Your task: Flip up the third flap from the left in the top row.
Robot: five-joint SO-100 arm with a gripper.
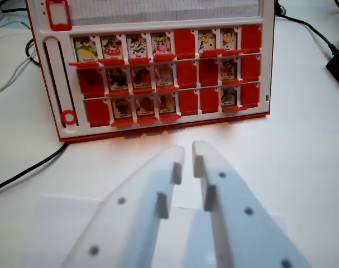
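Gripper point(188, 153) at lower centre, fingers nearly pressed together, empty, aimed at game board point(49, 72) in upper frame; flap 3 point(138, 47) in top row down.

my gripper point(188, 153) fills the lower middle of the wrist view, two pale translucent white fingers point(236, 212) reaching away from me toward the far side. the left one comes up on a slant from the near left corner, broad at the base and narrowing; the right one runs straighter, up from the near right. their tips sit close, a thin slit between them, widening a little nearer me. nothing is between the jaws. small dark screw dots show on both fingers. the tips hang above the white surface, touching nothing.
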